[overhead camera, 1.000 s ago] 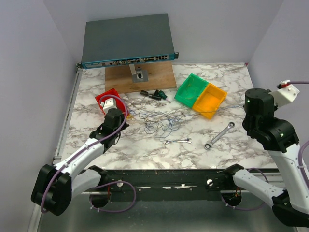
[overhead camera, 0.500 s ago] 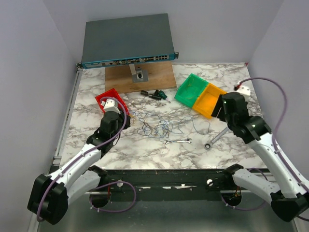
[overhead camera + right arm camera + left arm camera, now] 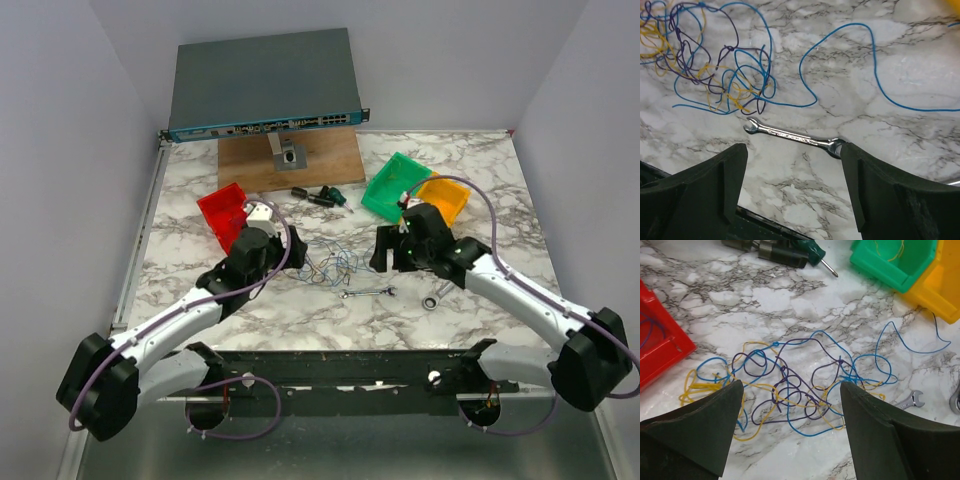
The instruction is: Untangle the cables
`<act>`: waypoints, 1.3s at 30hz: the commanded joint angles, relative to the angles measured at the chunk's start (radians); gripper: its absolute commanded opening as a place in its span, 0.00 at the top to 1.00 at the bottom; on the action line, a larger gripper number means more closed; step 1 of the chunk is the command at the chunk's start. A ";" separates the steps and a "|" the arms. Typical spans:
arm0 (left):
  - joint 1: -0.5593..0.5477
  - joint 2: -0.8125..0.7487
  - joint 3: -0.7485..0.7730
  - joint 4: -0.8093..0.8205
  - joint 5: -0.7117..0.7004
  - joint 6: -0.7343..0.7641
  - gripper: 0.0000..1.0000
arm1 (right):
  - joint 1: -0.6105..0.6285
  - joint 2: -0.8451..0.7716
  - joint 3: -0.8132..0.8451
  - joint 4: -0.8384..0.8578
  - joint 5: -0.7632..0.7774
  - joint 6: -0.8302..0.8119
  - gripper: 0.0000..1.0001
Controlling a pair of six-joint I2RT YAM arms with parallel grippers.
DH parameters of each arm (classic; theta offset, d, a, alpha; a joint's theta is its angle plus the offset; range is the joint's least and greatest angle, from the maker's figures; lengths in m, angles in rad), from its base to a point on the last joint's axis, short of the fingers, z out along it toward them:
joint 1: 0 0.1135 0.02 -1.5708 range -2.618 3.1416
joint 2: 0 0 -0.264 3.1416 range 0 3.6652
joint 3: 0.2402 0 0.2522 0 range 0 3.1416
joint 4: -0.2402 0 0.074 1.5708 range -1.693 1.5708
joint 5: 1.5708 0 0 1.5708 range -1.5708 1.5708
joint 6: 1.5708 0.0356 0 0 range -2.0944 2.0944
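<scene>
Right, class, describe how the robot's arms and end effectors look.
The left arm and right arm have white links, black joints and a purple hose looping alongside. The left end effector and right end effector each have two dark wedge-shaped fingers.

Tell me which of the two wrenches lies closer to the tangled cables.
The small slim wrench, lying just beside the cables. The bigger ring-headed wrench sits farther to the right.

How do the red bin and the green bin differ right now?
The red bin stands alone at the left; the green bin sits at the right, touching a yellow bin. The red bin holds a blue strand, the green bin a yellow strand. Both are small open bins on the table.
</scene>
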 commanded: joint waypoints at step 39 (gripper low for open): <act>0.101 0.720 0.384 -0.185 0.523 -0.161 0.75 | 0.177 -0.045 -0.158 0.337 0.179 -0.132 0.99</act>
